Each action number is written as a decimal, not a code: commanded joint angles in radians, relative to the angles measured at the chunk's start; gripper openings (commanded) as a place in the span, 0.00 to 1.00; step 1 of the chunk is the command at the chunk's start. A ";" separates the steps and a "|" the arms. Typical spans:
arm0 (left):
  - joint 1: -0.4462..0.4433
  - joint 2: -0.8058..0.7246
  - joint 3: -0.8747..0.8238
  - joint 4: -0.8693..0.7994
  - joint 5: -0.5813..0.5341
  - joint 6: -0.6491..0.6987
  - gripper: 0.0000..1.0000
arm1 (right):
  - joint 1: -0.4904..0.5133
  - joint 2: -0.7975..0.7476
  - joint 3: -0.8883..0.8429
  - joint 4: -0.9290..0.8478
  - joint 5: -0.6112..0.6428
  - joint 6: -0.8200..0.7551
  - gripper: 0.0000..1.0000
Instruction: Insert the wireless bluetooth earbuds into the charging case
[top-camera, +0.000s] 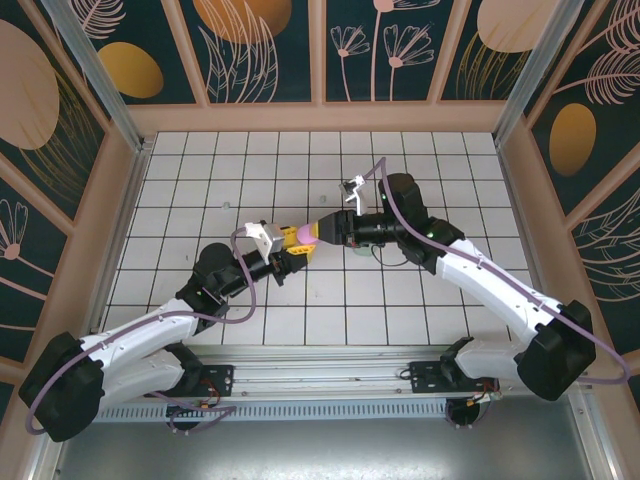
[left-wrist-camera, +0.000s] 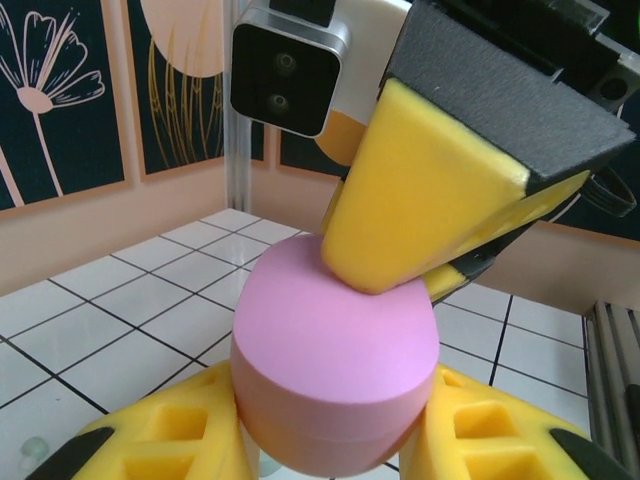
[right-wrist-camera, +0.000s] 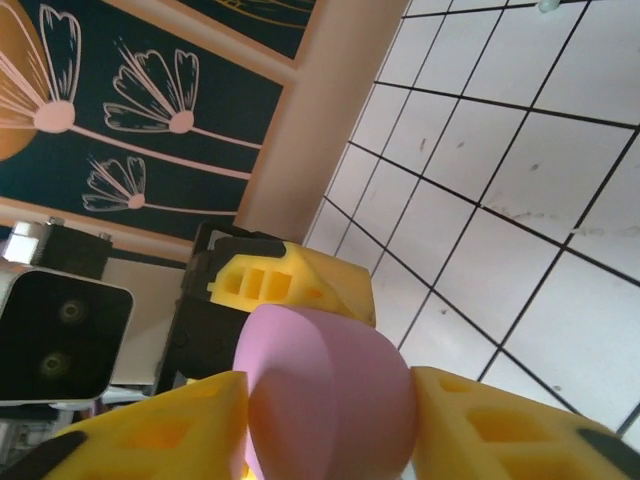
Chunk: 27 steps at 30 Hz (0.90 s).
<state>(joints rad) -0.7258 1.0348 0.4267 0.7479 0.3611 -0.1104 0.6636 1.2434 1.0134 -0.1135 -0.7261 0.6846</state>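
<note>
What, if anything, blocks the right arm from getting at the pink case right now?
Probably nothing, so yes, it looks reachable. The left tool holds the case up off the table. The right tool is at the case with a finger on either side.

The pink case (left-wrist-camera: 330, 350) runs off the bottom edge in both wrist views, and so do the fingers (left-wrist-camera: 170, 440) beside it. A right finger (left-wrist-camera: 420, 200) hides its far rim. Whether the right gripper (right-wrist-camera: 330, 390) really clamps it, I can't tell. The mint blur (left-wrist-camera: 35, 455) is too fuzzy to name.
</note>
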 joint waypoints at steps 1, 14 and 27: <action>-0.004 -0.014 0.011 0.057 0.015 -0.014 0.09 | -0.006 0.011 -0.031 0.082 -0.057 0.046 0.30; -0.004 -0.143 -0.022 -0.096 -0.250 0.016 0.64 | -0.077 0.059 -0.024 0.050 0.033 0.083 0.16; -0.003 -0.339 0.030 -0.610 -0.706 -0.001 0.84 | -0.065 0.503 0.165 0.043 0.086 -0.038 0.15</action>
<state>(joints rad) -0.7315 0.7170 0.4194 0.3065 -0.1963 -0.0929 0.5713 1.6783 1.0904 -0.0696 -0.6559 0.7044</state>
